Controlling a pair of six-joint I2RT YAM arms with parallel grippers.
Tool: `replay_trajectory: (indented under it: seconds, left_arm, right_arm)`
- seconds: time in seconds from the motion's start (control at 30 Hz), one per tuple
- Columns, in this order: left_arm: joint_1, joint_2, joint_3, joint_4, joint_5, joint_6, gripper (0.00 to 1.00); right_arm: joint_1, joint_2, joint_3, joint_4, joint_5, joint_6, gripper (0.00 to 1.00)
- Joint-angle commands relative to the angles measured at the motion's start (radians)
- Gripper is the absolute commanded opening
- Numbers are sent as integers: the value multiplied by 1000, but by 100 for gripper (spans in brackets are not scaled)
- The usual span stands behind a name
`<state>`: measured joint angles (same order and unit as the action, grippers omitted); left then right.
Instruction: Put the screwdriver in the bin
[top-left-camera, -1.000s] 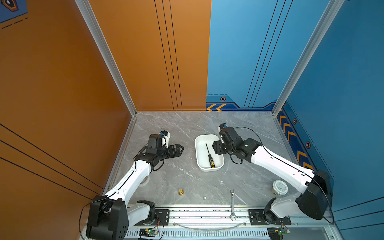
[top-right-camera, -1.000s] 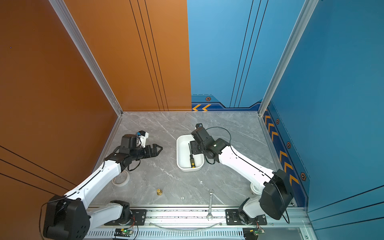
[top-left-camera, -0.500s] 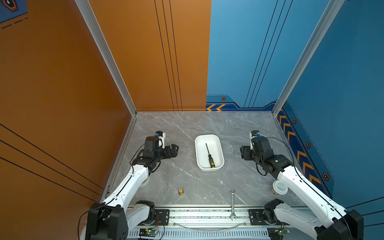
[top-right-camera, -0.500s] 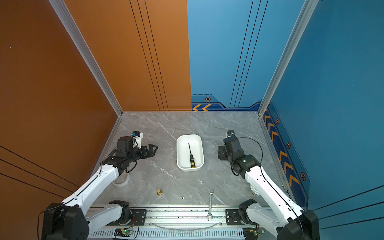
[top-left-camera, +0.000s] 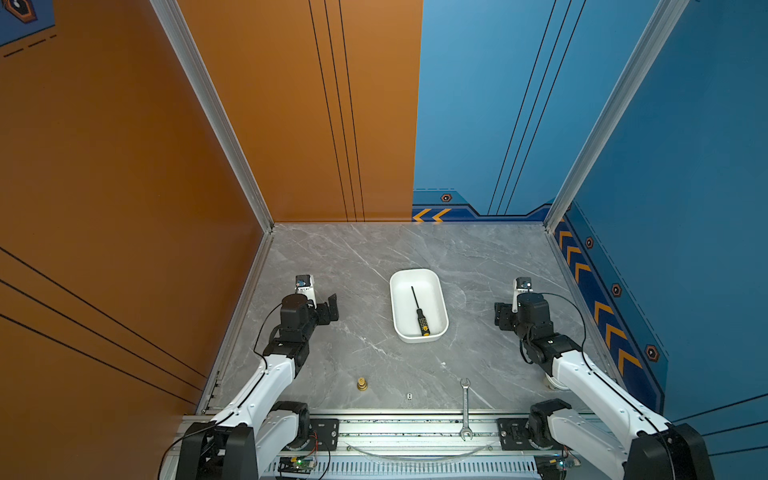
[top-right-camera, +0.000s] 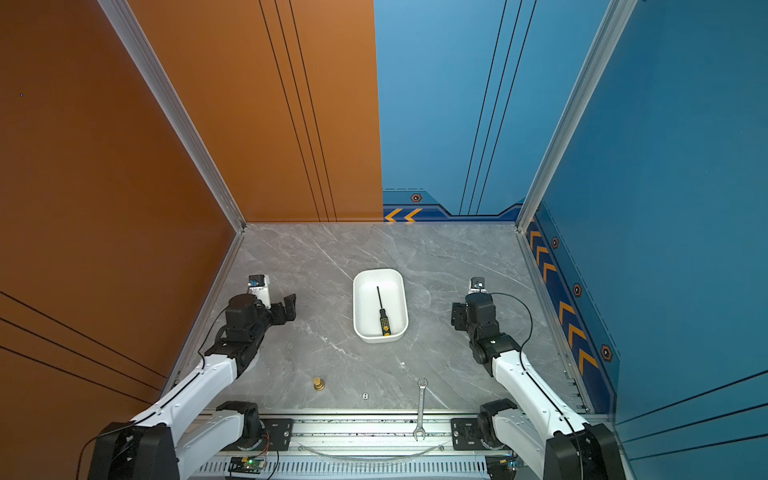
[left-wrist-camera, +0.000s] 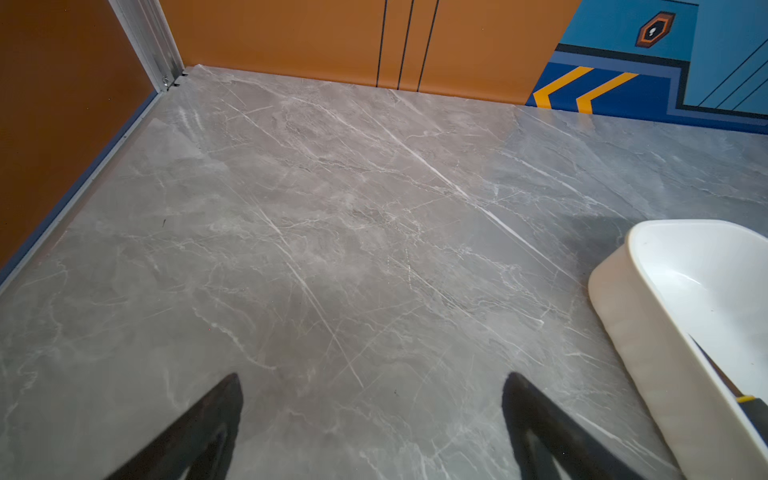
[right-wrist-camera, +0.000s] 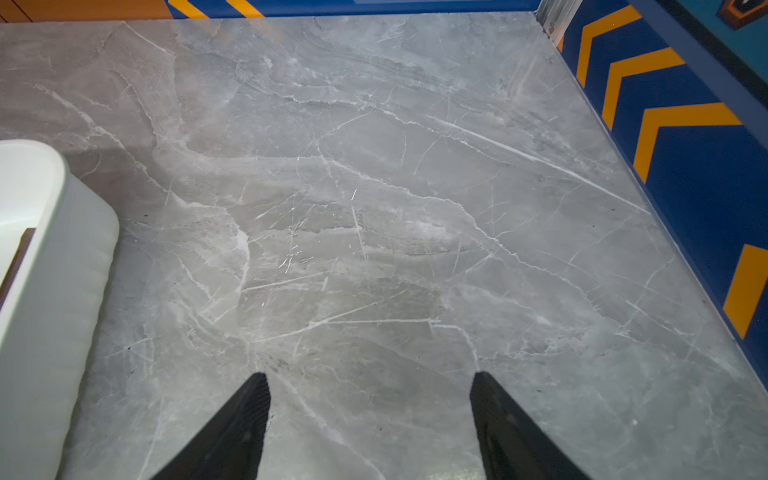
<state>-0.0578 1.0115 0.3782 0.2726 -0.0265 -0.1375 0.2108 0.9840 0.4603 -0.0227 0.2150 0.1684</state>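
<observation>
The screwdriver (top-left-camera: 420, 316) (top-right-camera: 383, 318), black with a yellow-dotted handle, lies flat inside the white bin (top-left-camera: 419, 272) (top-right-camera: 378, 272) at mid-table, handle toward the front. My left gripper (top-left-camera: 332, 307) (top-right-camera: 289, 307) hovers open to the left of the bin, clear of it. My right gripper (top-left-camera: 503, 316) (top-right-camera: 458, 316) stands open to the right of the bin, also clear. In the left wrist view the left gripper (left-wrist-camera: 374, 376) frames bare marble, with the bin (left-wrist-camera: 631, 316) and the screwdriver's shaft (left-wrist-camera: 715, 370) at the edge. The right gripper (right-wrist-camera: 369, 374) is likewise empty, the bin's wall (right-wrist-camera: 62, 270) beside it.
A silver wrench (top-left-camera: 465, 409) lies over the front rail. A small brass piece (top-left-camera: 362, 384) and a tiny white cube (top-left-camera: 409, 396) sit near the front edge. A round white jar (top-left-camera: 552, 382) is partly hidden under the right arm. Walls close three sides.
My right arm has drawn back from over the bin to the right side, its jaws spreading a little. The left arm has pulled back slightly leftward. The screwdriver stays in the bin.
</observation>
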Motion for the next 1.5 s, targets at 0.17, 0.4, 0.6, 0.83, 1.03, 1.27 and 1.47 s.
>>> replay_trajectory:
  seconds: [0.17, 0.4, 0.6, 0.83, 1.03, 1.27, 1.47]
  left_arm:
    - [31, 120, -38, 272, -17, 67, 98]
    - [33, 247, -38, 386, 13, 68, 98]
    - [33, 314, -36, 452, 21, 65, 98]
    - [38, 324, -30, 448, 78, 84, 98]
    - [37, 313, -37, 455, 143, 104, 98]
    - [32, 295, -65, 491, 158, 117, 98]
    - [36, 315, -50, 489, 201, 141, 98]
  right_arm:
    - [-66, 61, -85, 351, -7, -62, 75]
    - [-89, 147, -140, 559, -11, -102, 75]
    - [-112, 230, -137, 670, -28, -154, 75]
    - [-150, 376, -124, 828, -88, -149, 74]
    - [-163, 514, -130, 972, -98, -132, 74]
    - [-171, 562, -120, 993, -96, -121, 74]
    - [-179, 561, -111, 975, -104, -115, 75]
